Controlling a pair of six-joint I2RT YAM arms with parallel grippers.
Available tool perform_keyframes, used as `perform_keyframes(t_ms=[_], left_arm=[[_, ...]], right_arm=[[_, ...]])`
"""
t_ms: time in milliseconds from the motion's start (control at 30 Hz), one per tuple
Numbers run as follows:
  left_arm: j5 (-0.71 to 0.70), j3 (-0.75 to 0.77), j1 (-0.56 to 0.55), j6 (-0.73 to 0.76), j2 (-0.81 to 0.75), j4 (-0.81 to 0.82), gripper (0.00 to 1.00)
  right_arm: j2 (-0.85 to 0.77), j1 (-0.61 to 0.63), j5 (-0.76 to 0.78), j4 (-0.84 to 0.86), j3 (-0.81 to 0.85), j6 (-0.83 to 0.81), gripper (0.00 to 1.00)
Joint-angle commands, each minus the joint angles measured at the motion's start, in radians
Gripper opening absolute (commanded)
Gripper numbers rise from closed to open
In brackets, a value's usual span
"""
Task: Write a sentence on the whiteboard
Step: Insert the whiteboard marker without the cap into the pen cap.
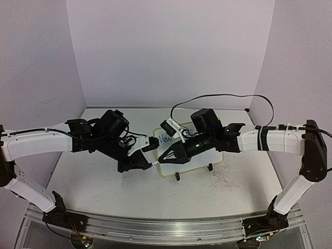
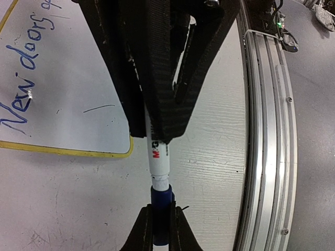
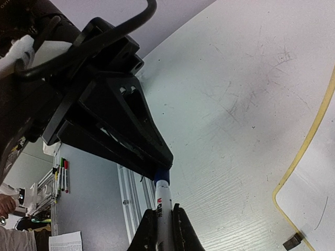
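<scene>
- The left gripper (image 2: 160, 226) is clenched on the blue cap (image 2: 161, 201) of a whiteboard marker (image 2: 158, 157). Its two fingertips press the cap from both sides.
- The right gripper (image 3: 162, 226) is clamped on the marker's white barrel, which carries red and black print.
- The two grippers point tip to tip, and the marker spans the short gap between them. The cap sits on the end of the barrel.
- In the top view, the meeting point lies near the table centre, just off the near-left corner of the whiteboard (image 1: 206, 158) and above bare table.
- The whiteboard lies centre-right on the table, partly under the right wrist. Its cream-yellow frame has rounded corners, and two small black feet show at its near edge.
- The sentence (image 2: 21, 89) is written on the board in blue cursive. The left wrist view shows "New doors" and the start of a further word, which is cut off at the picture edge. The top view shows only "New"; the right arm covers the rest.
- The table (image 1: 104, 187) is white with a fine grain. Grey scribble marks (image 1: 225, 181) lie in front of the board's near-right corner.
- An aluminium rail (image 2: 267, 130) runs along the near table edge.
</scene>
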Motion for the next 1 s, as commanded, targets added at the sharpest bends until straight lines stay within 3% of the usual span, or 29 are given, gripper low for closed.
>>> perform_keyframes(t_ms=[0, 633, 967], left_arm=[[-0.009, 0.059, -0.01, 0.025, 0.006, 0.019, 0.0], [-0.073, 0.087, -0.033, 0.024, 0.012, 0.046, 0.0], [-0.141, 0.079, -0.061, 0.015, 0.012, 0.078, 0.0]], right_arm=[[0.021, 0.03, 0.017, 0.09, 0.032, 0.046, 0.0], [0.083, 0.097, 0.043, 0.284, -0.014, 0.196, 0.0], [0.114, 0.112, 0.041, 0.4, -0.036, 0.484, 0.0]])
